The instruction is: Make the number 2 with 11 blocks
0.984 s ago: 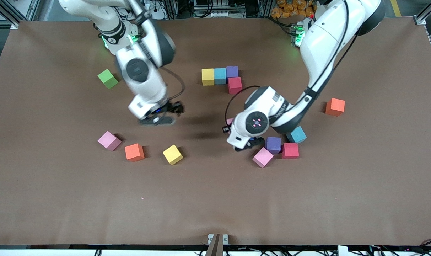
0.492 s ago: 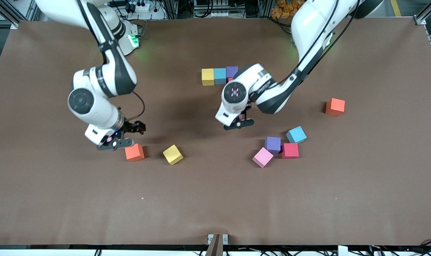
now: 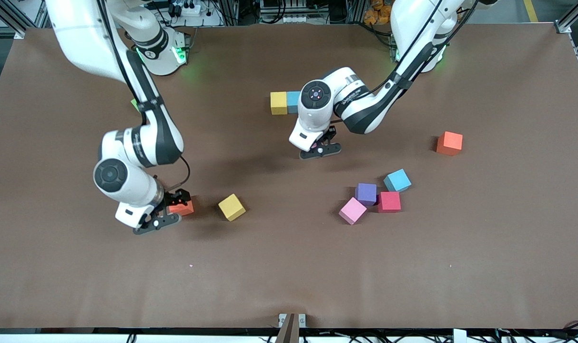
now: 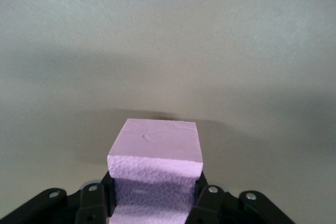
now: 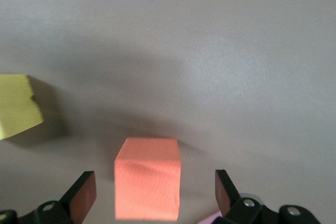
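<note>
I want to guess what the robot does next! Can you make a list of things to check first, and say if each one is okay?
1. Left gripper holding a block: ok, shut on the pink block.
2. Pink block off the table: cannot tell.
3. Right gripper ready to grab: ok, open.
4. Orange block lined up: ok, it sits between the right gripper's fingers.
5. Room around the orange block: ok, the yellow block lies apart from it.
6. Number 2 finished: not ok, loose blocks still lie on the table.

No readable text, label, brand, number or sign anywhere in these views, except brand lettering on the robot's arm.
</note>
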Motion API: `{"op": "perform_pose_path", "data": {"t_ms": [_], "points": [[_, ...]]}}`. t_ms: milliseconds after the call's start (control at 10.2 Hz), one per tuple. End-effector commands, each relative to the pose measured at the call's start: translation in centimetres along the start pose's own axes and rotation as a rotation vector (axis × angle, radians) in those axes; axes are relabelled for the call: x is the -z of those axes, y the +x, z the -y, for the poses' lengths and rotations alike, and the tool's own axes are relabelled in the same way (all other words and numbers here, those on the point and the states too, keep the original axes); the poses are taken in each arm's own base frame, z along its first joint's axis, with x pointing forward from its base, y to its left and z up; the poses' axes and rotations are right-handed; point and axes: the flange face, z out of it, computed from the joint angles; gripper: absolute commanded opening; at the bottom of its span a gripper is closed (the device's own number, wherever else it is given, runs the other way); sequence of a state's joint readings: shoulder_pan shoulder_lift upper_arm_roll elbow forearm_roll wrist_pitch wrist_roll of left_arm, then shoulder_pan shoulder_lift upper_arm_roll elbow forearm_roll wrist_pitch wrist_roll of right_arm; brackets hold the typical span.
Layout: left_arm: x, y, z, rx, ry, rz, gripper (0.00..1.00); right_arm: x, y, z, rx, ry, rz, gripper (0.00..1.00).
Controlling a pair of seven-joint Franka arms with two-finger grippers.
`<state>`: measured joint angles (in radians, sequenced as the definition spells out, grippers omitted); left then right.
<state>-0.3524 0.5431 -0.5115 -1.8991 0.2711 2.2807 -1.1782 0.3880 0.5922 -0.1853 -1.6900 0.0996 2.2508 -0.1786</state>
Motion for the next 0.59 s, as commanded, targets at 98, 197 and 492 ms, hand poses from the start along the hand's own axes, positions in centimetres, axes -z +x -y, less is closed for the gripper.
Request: {"op": "perform_pose_path", "data": {"t_ms": [98, 197, 492], "points": [[-0.4, -0.7, 0.6, -0.016, 0.004, -0.031, 0.34, -3.0, 0.1, -0.5, 0.007, 0.014, 0.028, 1.00], [-0.9, -0.9, 0.6, -0.020, 0.009, -0.025, 0.34, -3.4, -0.1, -0.4, -0.013, 0.034, 0.032, 1.00], [-1.9, -1.5, 0.6, -0.054, -0.006, -0.021, 0.35, -4.9, -1.2, -0.5, -0.034, 0.054, 0.060, 1.00]]}}
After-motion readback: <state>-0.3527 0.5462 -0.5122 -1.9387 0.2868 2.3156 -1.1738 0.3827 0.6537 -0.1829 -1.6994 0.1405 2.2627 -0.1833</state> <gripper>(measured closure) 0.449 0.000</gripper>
